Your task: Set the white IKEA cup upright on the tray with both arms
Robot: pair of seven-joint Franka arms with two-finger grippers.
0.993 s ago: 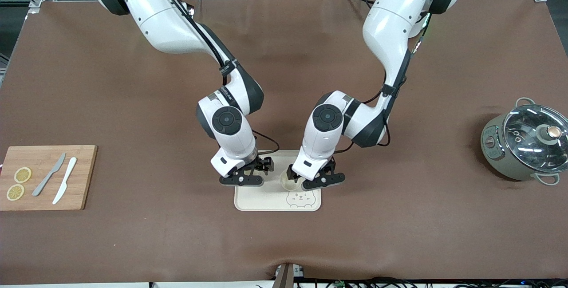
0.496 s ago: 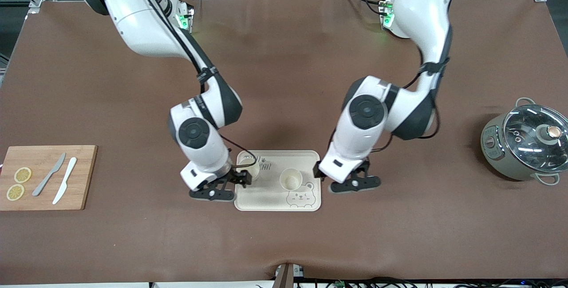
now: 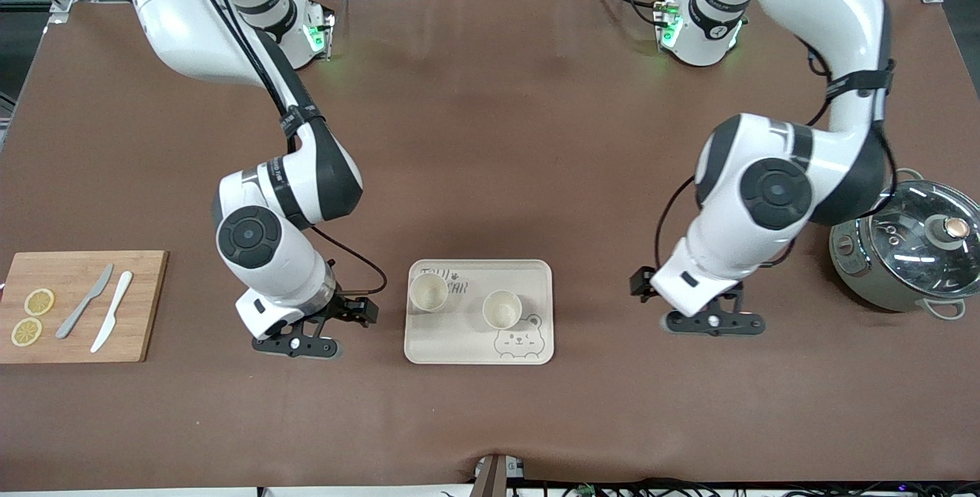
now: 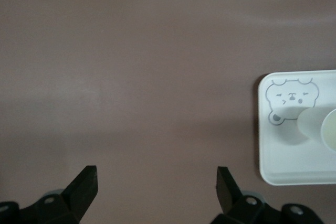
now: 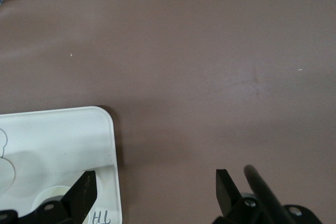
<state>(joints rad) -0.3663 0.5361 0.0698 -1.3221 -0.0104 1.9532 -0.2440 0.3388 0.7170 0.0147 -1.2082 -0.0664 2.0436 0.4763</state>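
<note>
Two white cups stand upright on the cream bear-print tray [image 3: 459, 340] in the middle of the table. One cup [image 3: 428, 292] is by the lettering. The other cup [image 3: 501, 308] is just above the bear face. My right gripper [image 3: 297, 345] hangs open and empty over the bare mat, beside the tray toward the right arm's end. My left gripper [image 3: 712, 322] is open and empty over the mat toward the left arm's end. The left wrist view shows the tray [image 4: 283, 156] and one cup [image 4: 317, 127] off to the side of my left gripper [image 4: 156, 181]. The right wrist view shows the tray's corner [image 5: 52, 135] beside my right gripper [image 5: 155, 182].
A wooden cutting board [image 3: 142, 305] with two knives and lemon slices lies at the right arm's end. A grey pot [image 3: 903, 252] with a glass lid stands at the left arm's end, close to the left arm's elbow.
Both grippers have pulled away from over the tray, each toward its own end of the table. Both cups now show uncovered on the tray.
</note>
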